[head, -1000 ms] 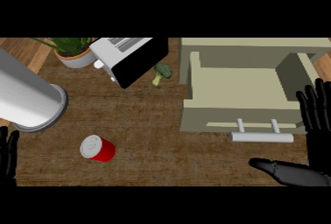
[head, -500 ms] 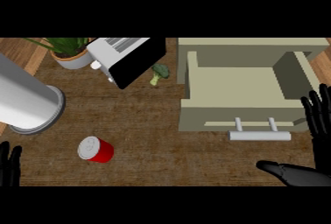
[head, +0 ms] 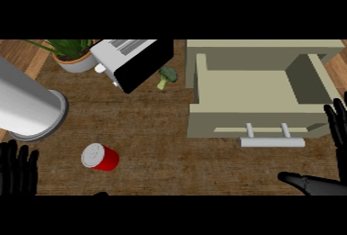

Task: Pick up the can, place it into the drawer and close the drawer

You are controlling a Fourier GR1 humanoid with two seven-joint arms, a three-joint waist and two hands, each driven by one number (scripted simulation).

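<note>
Fingers of my left hand (head: pixel 17 167) stand straight and relaxed at the lower left edge of the view; this hand is moving into view toward the can and holds nothing. Above it lies a big grey cylinder (head: pixel 27 108), with its round end turned toward the middle of the counter (head: pixel 169 151). Just to the right of my left hand, a little apart from it, is the red can (head: pixel 100 157). It stands upright on the wooden counter and its pale top faces up. Nothing touches it.

At the top I see a potted plant (head: pixel 71 55), then a toaster (head: pixel 132 59) beside it, and a small piece of broccoli (head: pixel 165 77) near the toaster's right side.

Further right is the beige drawer (head: pixel 254 87). It is pulled open and its inside shows only the bare bottom. Its handle (head: pixel 271 141) points toward me.

My right hand (head: pixel 337 126) is at the right edge, just beside the drawer's front corner. Its fingers are straight and point up, and the thumb (head: pixel 308 182) stretches out low toward the left. It grasps nothing.
</note>
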